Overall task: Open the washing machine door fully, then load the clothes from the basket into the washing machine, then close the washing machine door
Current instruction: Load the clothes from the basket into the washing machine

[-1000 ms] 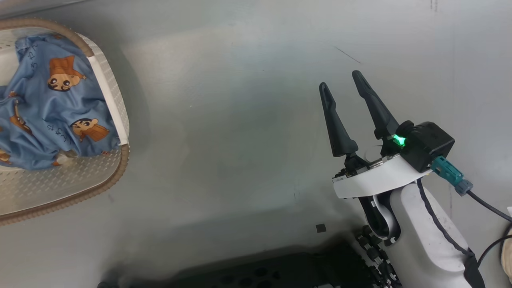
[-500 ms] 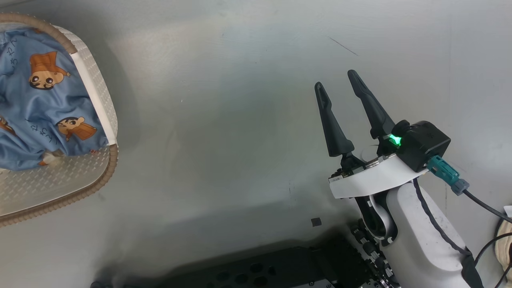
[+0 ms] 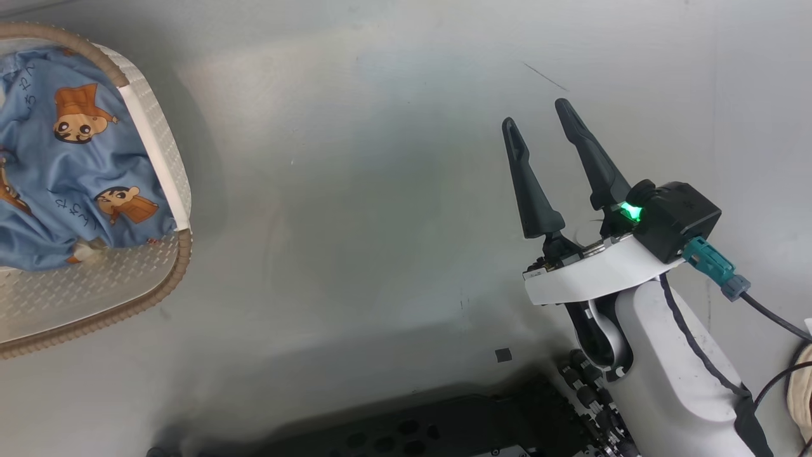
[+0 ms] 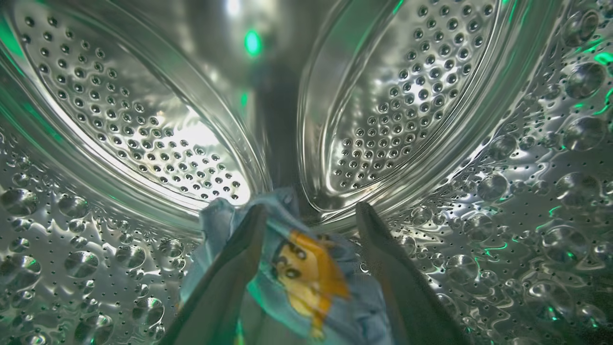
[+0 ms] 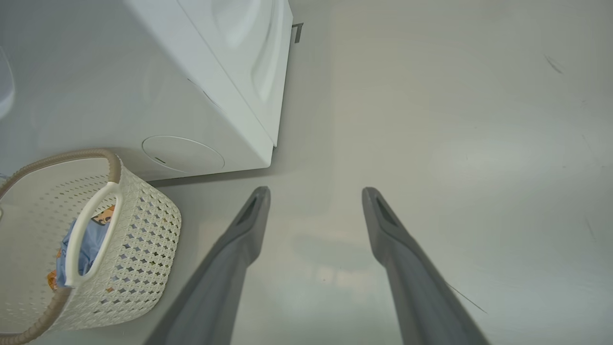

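Our left gripper (image 4: pixel 311 207) is inside the drum (image 4: pixel 143 120) of the washing machine (image 5: pixel 230 72). Its fingers are spread wide, and one of the clothes (image 4: pixel 306 282) lies loose between them, draped against one finger and not pinched. Our worry is that the cloth clings to that finger and rides back out as we withdraw, or slumps toward the drum's mouth and gets trapped there later. Our right gripper (image 3: pixel 536 114) hangs wide open and empty above the floor (image 3: pixel 380 190). The basket (image 3: pixel 158 295) stands on the floor just beside the machine's front corner, with more of the clothes heaped in it. As far as we can see, the drum holds that one garment.
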You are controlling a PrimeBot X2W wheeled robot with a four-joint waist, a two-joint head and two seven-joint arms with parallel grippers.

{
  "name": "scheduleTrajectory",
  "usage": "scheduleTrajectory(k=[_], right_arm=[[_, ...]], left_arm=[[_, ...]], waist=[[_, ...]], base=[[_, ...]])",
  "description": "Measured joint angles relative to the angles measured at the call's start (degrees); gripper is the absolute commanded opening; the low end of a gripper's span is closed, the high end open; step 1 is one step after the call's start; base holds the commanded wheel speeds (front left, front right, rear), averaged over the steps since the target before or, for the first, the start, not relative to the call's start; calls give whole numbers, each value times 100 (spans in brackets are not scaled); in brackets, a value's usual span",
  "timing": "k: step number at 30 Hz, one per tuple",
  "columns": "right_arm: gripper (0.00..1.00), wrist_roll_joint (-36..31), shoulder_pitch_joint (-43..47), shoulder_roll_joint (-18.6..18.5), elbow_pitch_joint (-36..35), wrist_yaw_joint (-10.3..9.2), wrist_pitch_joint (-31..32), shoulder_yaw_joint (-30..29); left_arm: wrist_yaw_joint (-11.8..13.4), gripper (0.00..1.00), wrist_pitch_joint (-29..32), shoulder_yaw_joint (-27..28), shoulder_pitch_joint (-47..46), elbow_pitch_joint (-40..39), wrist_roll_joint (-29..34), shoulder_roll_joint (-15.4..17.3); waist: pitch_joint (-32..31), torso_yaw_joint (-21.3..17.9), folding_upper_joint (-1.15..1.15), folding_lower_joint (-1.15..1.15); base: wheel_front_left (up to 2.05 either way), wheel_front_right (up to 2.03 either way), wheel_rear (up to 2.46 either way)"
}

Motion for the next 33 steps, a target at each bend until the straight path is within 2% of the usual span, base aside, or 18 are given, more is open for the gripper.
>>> scheduleTrajectory(k=[14,27,33], right_arm=[[100,-59,-105,-2,49,-12,0,-223],[100,-210,-116,-3,153,-12,0,-508],[100,-250,-110,-3,241,-9,0,-622]], left_arm=[[0,100,-737,-178,450,332,-134,-100],[0,100,-1738,-316,1454,535,-315,-387],[0,100,-1863,-397,2003,568,-405,-595]], waist=[[-292,129,0,0],[-798,351,0,0],[-1107,442,0,0]], base=[[0,0,0],[0,0,0],[0,0,0]])
